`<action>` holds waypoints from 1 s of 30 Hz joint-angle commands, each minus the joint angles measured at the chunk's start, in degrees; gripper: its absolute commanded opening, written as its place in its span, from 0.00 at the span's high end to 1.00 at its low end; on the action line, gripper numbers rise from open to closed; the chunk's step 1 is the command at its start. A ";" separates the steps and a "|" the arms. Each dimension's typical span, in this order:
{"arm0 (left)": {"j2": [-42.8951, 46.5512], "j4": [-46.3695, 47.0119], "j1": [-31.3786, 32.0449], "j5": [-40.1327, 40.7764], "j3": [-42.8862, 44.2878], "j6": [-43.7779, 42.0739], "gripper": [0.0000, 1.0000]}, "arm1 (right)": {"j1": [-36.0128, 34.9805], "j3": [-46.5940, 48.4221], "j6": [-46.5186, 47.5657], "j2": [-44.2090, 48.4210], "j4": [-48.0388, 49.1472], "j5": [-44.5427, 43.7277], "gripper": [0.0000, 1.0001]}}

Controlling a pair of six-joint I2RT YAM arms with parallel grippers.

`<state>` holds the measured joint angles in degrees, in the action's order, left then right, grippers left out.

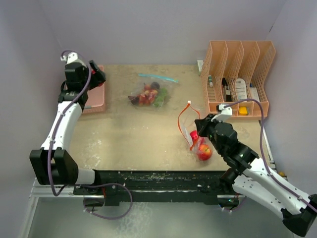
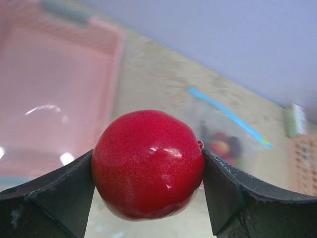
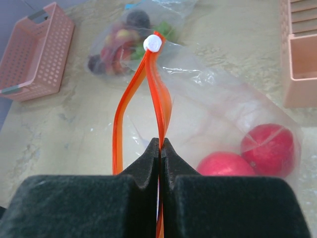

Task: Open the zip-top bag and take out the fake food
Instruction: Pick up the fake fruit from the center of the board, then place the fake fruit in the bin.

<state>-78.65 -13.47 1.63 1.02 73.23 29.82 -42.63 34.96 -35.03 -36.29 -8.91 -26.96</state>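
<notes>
Pale lavender walls [image 1: 148,29] on three sides of a beige speckled table top [image 1: 129,139]. At upper right of the overhead view, a peach plastic lattice file organizer [image 1: 237,74] with pens and small items in its slots. At upper left, a pink plastic perforated basket [image 1: 96,101], partly hidden by the white-and-black left arm [image 1: 64,119]. Reaching in from lower right toward centre right, the white-and-black right arm [image 1: 262,176].

At top centre, flat on the table, a clear zip-top bag with a blue strip [image 1: 154,93], holding mixed red, green and dark toy pieces, well apart from both grippers. At centre right, a second clear zip-top bag with an orange-red strip [image 3: 218,109], mouth spread into a loop. Clenched tight on one side of that loop: the right gripper [image 3: 160,146], black foam pads pressed together with only the thin strip between them. White slider [image 3: 152,43] at the far end of the loop. Inside this bag, low at right in the right wrist view, two round red plastic apples [image 3: 270,146], touching each other.

By the pink basket's right edge, the left gripper [image 1: 97,76], jaws spread wide yet grasping a glossy round red plastic ball [image 2: 148,163], one dark pad against each side, ball filling the gap, outside both bags.
</notes>
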 commanded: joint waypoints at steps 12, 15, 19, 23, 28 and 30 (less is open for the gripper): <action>-6.41 3.24 -14.45 1.37 -12.55 9.01 0.28 | 0.15 -4.36 0.45 -4.00 17.08 9.18 1.00; -7.76 4.08 -14.53 0.48 -12.58 9.05 0.22 | 0.09 -4.72 0.45 -4.28 17.23 10.18 1.00; -9.50 4.60 -14.55 0.05 -9.90 8.90 0.05 | 0.15 -5.40 0.08 -3.36 16.63 10.94 1.00; -13.15 3.91 -14.52 -2.41 -4.95 8.32 0.01 | 0.11 -5.05 0.13 -2.83 15.03 10.99 1.00; -11.15 4.38 -13.97 -4.19 -5.04 8.71 0.01 | 0.16 -4.47 0.87 -3.55 14.49 10.96 1.00; -7.85 3.62 -12.10 -1.14 -6.08 8.60 0.01 | 0.10 -4.37 1.29 -4.98 14.81 11.33 1.00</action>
<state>-92.23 -11.64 -12.51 -1.28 66.76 38.39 -42.63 29.50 -34.72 -39.86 4.21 -16.73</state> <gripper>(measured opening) 0.991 0.007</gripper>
